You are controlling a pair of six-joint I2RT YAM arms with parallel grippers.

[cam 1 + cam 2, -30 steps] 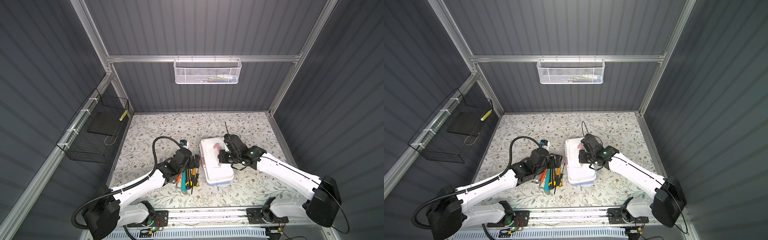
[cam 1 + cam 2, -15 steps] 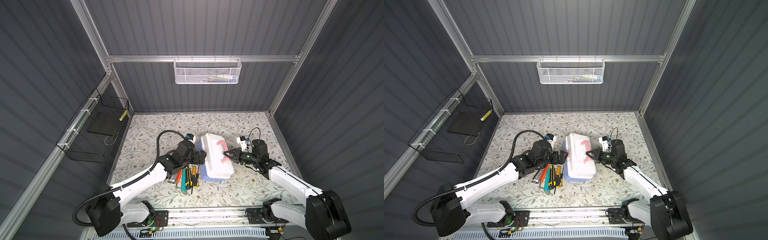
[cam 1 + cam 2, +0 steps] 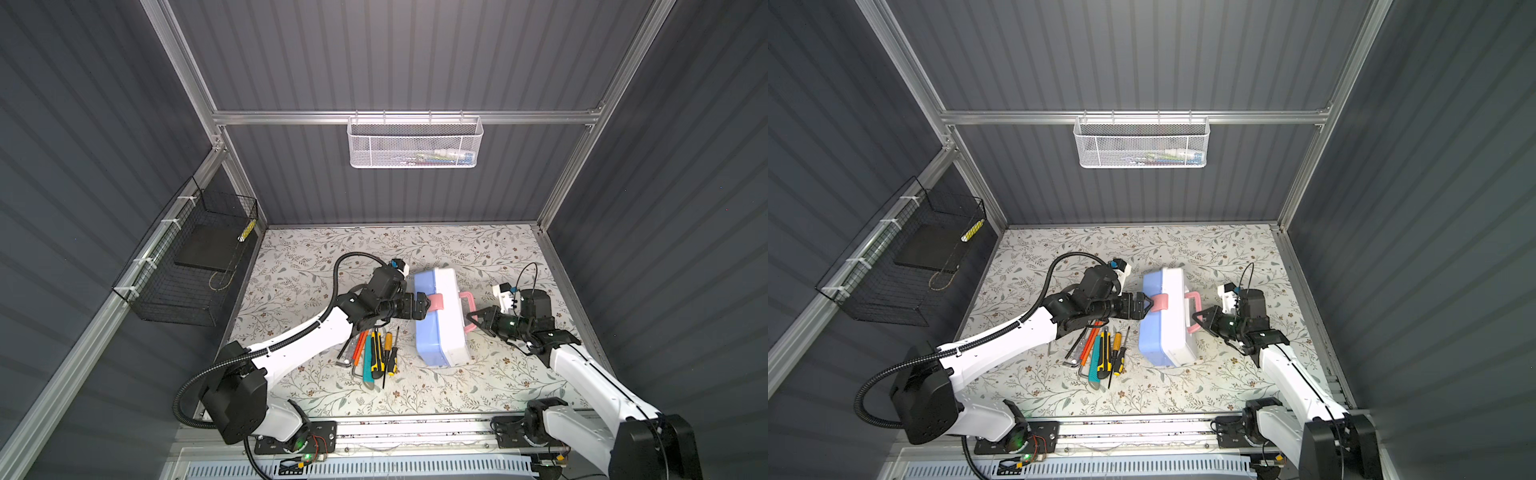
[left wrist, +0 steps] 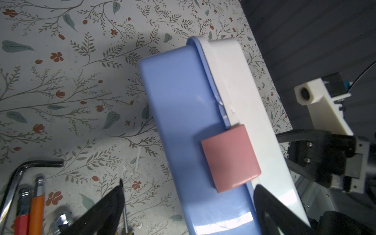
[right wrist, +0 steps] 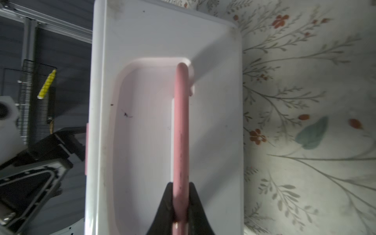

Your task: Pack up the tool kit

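Mid-table, between my two grippers, I list one tool box (image 3: 442,340), lid shut, tipped up onto its long back edge as far as I can tell.

- Facing: white lid (image 3: 452,320) turned right, blue base (image 3: 428,345) turned left, pink latch (image 4: 231,158) on the upward face.
- Long axis: runs far to near, with the near end swung a little to the right.
- Handling (my judgement): hollow plastic, stiff and light, heavier once filled. The walls are glossy and likely to slip under a side pinch. The handle (image 5: 181,122) is a thin bar that probably pivots, so the box may swing from it.
- Hold points: the handle for lifting and steadying; the free edge of the latch for opening; the flat walls only for bracing.
- Right gripper (image 5: 180,191): clamped tight on the handle bar, fingers on both sides of it.
- Left gripper (image 3: 424,306): spread fully wide, holding nothing, just beside the latch. I cannot tell whether it touches.

Also listed are the loose tools (image 3: 376,357): screwdrivers, knives and a hex key, lying flat on the table (image 3: 316,257) just left of the box, not yet packed. They are thin, stiff and apt to roll, and their shafts run roughly far to near.
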